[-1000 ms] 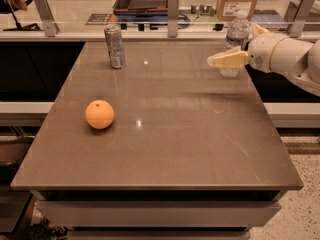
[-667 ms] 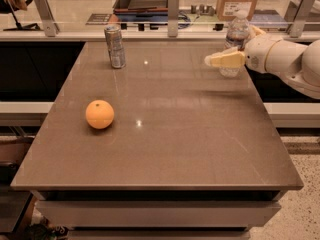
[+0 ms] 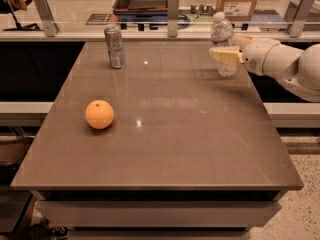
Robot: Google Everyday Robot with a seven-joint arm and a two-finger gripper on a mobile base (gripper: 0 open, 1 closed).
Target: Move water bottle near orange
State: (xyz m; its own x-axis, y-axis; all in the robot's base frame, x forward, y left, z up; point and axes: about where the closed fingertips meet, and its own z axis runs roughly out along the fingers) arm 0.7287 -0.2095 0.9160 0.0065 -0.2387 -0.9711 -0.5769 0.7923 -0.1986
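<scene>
The water bottle, clear with a white cap, leans slightly left at the table's far right. My gripper reaches in from the right and is closing on the bottle's middle. One pale finger crosses the bottle's front; the other is behind it. The bottle's base shows just below the finger, at or slightly above the tabletop. The orange sits on the left part of the table, far from the bottle and the gripper.
A silver can stands at the far left of the brown table. A rail with metal posts runs along the far edge. My white arm reaches over the right edge.
The bottle's top has shifted left and it now leans slightly left in the gripper. The gripper has stayed at about the same spot. Orange and can have not moved.
</scene>
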